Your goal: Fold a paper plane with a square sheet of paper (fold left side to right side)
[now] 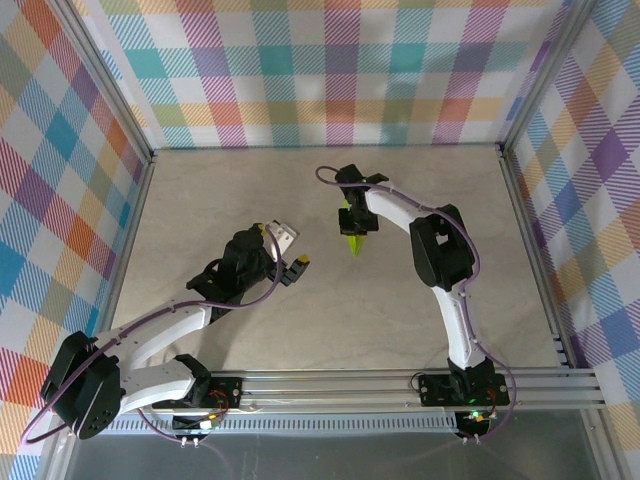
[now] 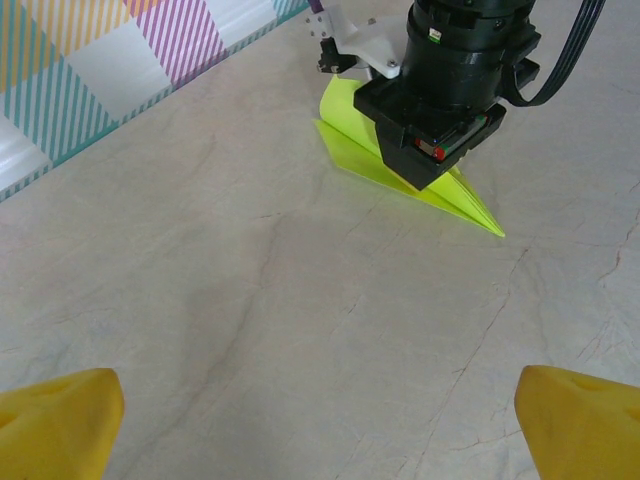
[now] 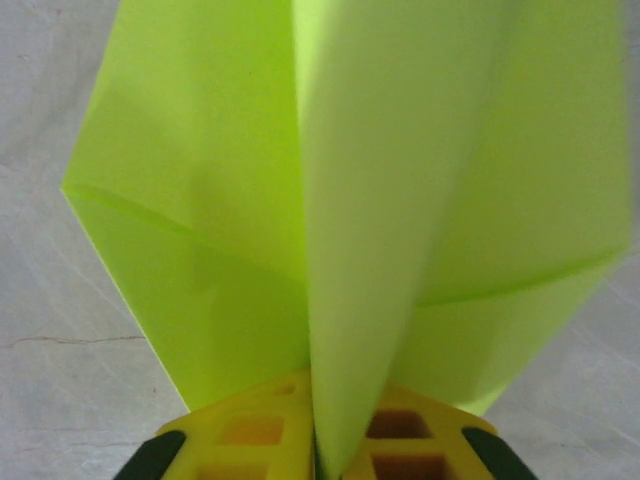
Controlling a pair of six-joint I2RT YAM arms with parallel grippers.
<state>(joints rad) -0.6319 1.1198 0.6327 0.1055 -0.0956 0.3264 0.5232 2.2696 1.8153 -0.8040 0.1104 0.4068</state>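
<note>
**The paper plane looked finished, with the right pincer on its centre fold.**
The paper plane (image 1: 353, 238) lay on the table (image 1: 350, 330) as a narrow dart, nose towards the arm bases. The right pincer (image 3: 320, 445) pinched the raised centre crease around its middle. The left pincer (image 1: 292, 251) hung spread wide, well apart, holding nothing. Folding seemed complete; apparently only letting go was left.

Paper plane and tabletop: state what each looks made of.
The paper plane: thin lime paper, matte; sharp creases and flat colour without glare suggest it. The tabletop: looks like beige stone or a stone-print laminate, smooth with a soft sheen; fine dark veins run across it.
</note>
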